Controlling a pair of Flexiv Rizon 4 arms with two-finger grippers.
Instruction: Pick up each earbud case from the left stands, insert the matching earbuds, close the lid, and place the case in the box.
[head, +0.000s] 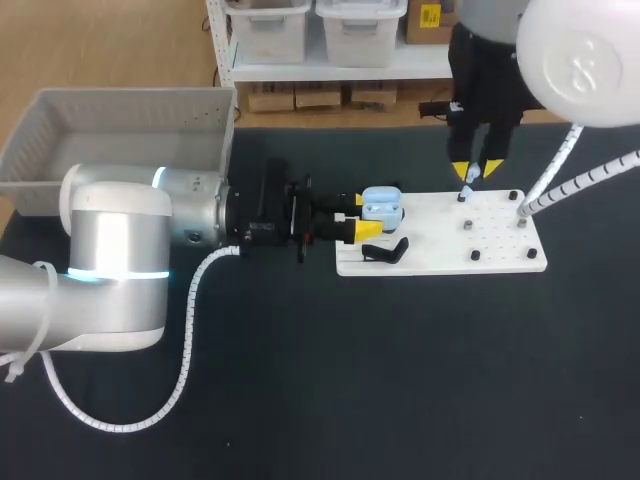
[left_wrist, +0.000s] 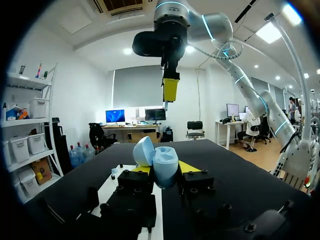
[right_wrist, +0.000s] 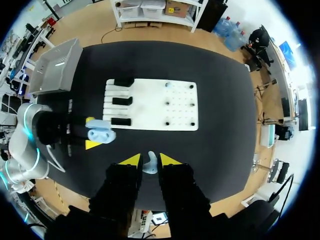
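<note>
A light blue earbud case (head: 383, 207) with its lid open is held over the left edge of the white board (head: 440, 240), and my left gripper (head: 365, 216) is shut on it from the side. In the left wrist view the case (left_wrist: 164, 165) sits between the yellow tips with its lid (left_wrist: 143, 150) tilted back. My right gripper (head: 475, 172) hangs above the board's far side, to the right of the case. It is shut on a small pale blue earbud (right_wrist: 150, 164). Another earbud (right_wrist: 168, 84) sits on the board.
A grey box (head: 120, 130) stands at the back left of the black table. Black stands (right_wrist: 122, 101) line the board's left side, one (head: 386, 250) just in front of the case. Small pegs (head: 467, 228) dot the board's right half.
</note>
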